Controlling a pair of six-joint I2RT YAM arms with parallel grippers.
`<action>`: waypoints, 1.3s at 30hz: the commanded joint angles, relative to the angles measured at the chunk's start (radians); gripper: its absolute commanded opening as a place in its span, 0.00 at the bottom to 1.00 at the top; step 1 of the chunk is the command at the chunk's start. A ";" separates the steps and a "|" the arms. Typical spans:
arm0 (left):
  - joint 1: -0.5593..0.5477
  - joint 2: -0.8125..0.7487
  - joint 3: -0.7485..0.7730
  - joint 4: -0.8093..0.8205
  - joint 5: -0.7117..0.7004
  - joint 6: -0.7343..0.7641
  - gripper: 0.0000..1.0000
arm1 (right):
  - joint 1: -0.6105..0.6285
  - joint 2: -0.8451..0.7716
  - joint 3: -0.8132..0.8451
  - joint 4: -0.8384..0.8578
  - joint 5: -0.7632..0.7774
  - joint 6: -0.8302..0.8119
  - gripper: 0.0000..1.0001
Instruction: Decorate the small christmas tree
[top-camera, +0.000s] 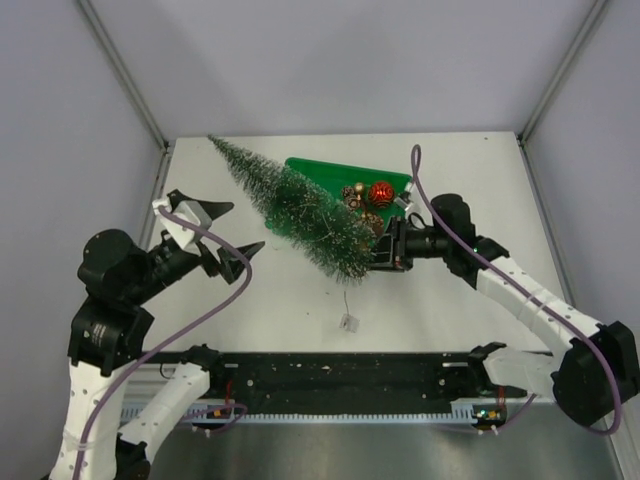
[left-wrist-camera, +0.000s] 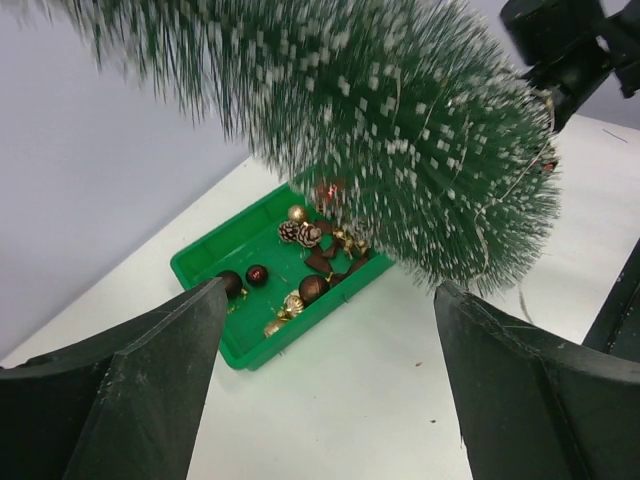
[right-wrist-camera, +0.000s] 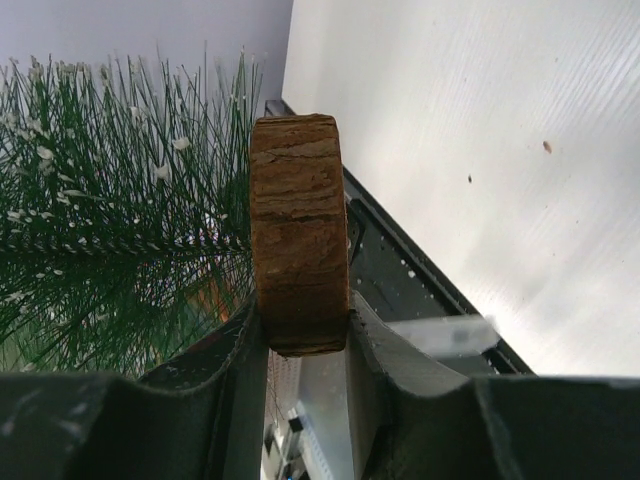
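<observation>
The small christmas tree (top-camera: 300, 205) is held tilted above the table, its tip toward the back left and its base at my right gripper (top-camera: 385, 245). In the right wrist view the gripper (right-wrist-camera: 300, 330) is shut on the tree's brown wooden base (right-wrist-camera: 298, 245). The tree's frosted bristles fill the top of the left wrist view (left-wrist-camera: 380, 130). My left gripper (top-camera: 225, 250) is open and empty, left of the tree. Its fingers (left-wrist-camera: 130, 400) frame the green tray. A small tag (top-camera: 348, 322) hangs from the tree on a thin thread.
A green tray (top-camera: 340, 172) behind the tree holds a red bauble (top-camera: 380, 192) and several brown and gold ornaments (left-wrist-camera: 300, 260). The tray also shows in the left wrist view (left-wrist-camera: 205, 265). A black rail (top-camera: 330, 375) runs along the near table edge.
</observation>
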 joint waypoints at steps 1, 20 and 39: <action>0.004 0.037 0.094 0.011 0.094 0.080 0.88 | -0.015 0.050 -0.037 0.160 -0.176 0.010 0.00; 0.108 0.135 0.068 0.002 0.284 0.056 0.82 | 0.005 0.232 -0.168 0.467 -0.306 0.068 0.00; 0.360 0.201 -0.038 0.129 0.743 -0.132 0.47 | 0.169 0.522 -0.010 0.588 -0.233 0.119 0.00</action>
